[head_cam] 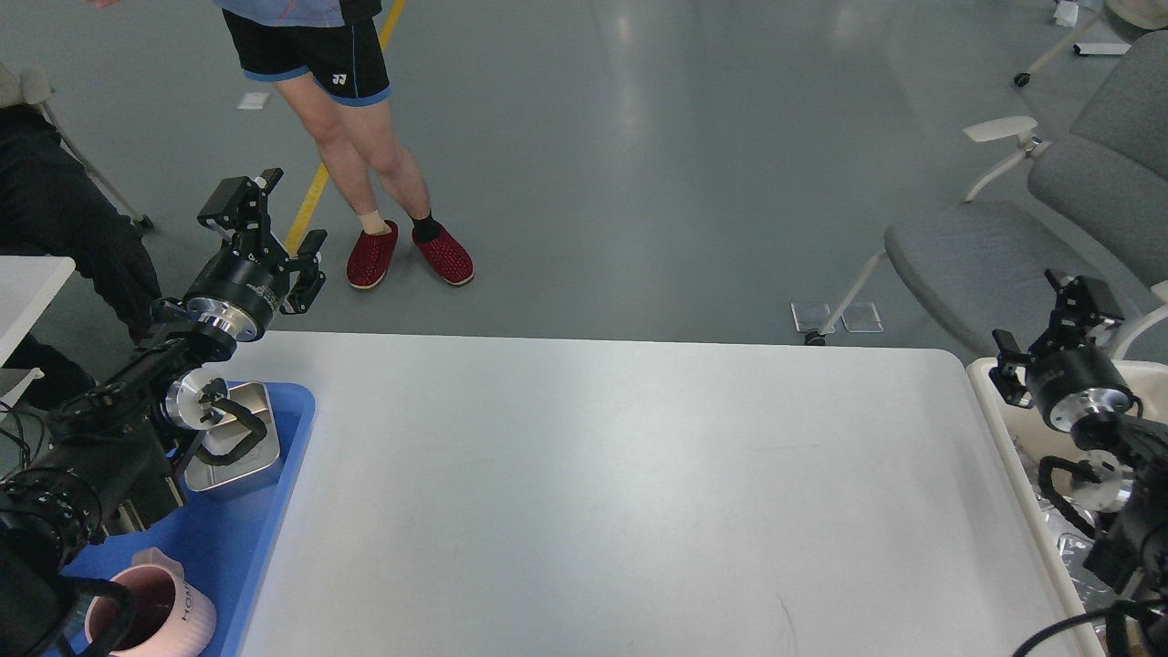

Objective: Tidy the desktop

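Both arms up at desktop (620, 493) edges
L gripper (265, 228) upper left, fingers apart, empty; R gripper (1049, 333) right edge over bin (990, 401), spread, empty.

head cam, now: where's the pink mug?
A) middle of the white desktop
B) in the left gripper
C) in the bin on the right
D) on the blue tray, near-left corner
D: the pink mug stands on the blue tray at the near-left corner of the view, under the left arm; the left gripper is raised past the desktop's far edge with nothing between its fingers.
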`<control>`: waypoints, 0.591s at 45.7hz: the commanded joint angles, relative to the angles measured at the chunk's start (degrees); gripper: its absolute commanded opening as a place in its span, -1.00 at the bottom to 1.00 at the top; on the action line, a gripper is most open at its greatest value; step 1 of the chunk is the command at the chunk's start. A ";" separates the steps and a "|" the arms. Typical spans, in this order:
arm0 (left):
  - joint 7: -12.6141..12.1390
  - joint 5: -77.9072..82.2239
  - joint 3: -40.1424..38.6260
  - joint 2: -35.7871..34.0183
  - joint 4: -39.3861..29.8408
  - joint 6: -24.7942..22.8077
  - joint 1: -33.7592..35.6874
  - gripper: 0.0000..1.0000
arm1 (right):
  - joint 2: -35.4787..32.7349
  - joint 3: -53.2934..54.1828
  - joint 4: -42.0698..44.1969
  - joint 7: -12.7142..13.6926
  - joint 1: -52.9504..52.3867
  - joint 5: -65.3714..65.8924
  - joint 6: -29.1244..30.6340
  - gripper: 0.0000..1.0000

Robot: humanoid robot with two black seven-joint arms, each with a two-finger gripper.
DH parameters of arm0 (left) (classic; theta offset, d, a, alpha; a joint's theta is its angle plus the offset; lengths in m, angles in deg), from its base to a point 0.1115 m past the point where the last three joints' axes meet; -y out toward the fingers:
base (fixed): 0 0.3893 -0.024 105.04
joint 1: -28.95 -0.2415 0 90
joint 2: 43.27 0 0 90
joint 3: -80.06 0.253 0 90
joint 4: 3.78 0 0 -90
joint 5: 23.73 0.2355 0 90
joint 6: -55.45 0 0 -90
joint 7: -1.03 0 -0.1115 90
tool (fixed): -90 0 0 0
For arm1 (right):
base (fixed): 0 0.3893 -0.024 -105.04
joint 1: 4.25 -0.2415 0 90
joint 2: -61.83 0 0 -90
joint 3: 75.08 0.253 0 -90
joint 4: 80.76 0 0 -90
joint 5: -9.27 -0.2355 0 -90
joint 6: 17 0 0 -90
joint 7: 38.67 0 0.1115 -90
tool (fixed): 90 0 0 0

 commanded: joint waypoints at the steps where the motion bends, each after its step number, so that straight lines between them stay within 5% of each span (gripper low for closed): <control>1: 0.06 0.00 -1.06 0.12 0.00 0.02 -0.61 0.82 | 6.24 3.67 -1.15 -0.25 -2.47 -0.17 0.04 1.00; 27: 2.43 0.00 -0.97 3.20 0.09 3.97 -0.96 0.84 | 14.51 4.81 -4.76 -0.43 -5.28 -0.17 -4.18 1.00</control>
